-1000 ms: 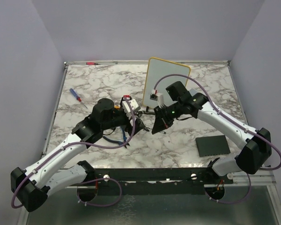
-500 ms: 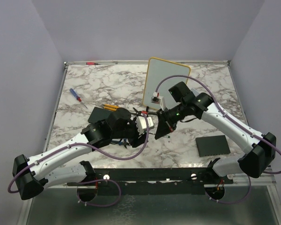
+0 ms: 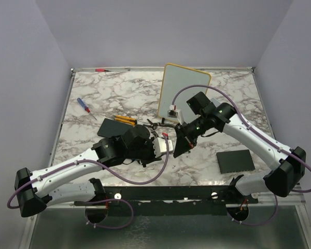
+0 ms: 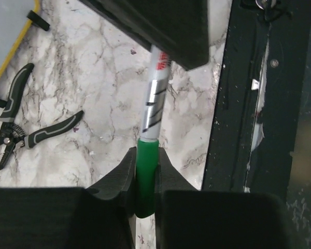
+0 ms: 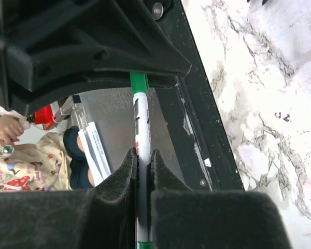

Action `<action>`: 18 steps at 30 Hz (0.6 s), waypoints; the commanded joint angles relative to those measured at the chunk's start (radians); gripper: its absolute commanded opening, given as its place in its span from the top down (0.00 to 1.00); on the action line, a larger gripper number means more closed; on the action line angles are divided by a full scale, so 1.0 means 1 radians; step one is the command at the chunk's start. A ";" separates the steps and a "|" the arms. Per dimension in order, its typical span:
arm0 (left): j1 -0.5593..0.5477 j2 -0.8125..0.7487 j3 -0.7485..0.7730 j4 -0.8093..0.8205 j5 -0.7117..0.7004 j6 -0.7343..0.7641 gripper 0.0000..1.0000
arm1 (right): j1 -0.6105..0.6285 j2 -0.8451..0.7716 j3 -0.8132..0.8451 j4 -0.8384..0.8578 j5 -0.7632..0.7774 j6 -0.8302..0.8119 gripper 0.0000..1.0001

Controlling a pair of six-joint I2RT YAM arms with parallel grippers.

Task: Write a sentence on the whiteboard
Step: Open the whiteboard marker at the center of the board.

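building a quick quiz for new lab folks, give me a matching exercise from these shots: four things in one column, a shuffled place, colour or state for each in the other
Things
1. whiteboard
2. marker cap
3. marker barrel
4. screwdriver

Descriptions
a. blue handle, lying at the left of the table
b. green, pinched in the left claw
c. upright, yellow rim, far side
d. white, gripped by the right claw

Pairs: 1-c, 2-b, 3-d, 4-a

The whiteboard (image 3: 185,96) stands behind the pliers (image 4: 54,128), a pad (image 3: 235,161) nearer, rightward.
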 commanded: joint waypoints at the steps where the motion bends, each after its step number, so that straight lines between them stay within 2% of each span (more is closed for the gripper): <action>1: -0.029 -0.004 0.036 0.050 0.039 -0.022 1.00 | -0.005 0.010 0.037 0.068 0.100 0.004 0.93; 2: -0.029 -0.008 0.033 0.055 0.047 -0.025 1.00 | -0.005 0.012 0.038 0.074 0.109 0.005 0.88; 4: -0.029 -0.013 0.021 0.072 0.052 -0.031 1.00 | -0.005 0.011 0.043 0.095 0.154 0.019 0.73; 6: -0.029 -0.024 0.002 0.099 0.019 -0.048 1.00 | -0.013 -0.009 0.035 0.144 0.195 0.056 0.49; 9: -0.027 -0.038 -0.031 0.148 -0.071 -0.087 1.00 | -0.052 -0.057 0.012 0.232 0.198 0.106 0.29; 13: -0.003 -0.058 -0.073 0.207 -0.127 -0.123 1.00 | -0.111 -0.127 -0.042 0.337 0.180 0.161 0.19; 18: 0.066 -0.074 -0.112 0.270 -0.067 -0.157 1.00 | -0.158 -0.191 -0.105 0.394 0.140 0.191 0.19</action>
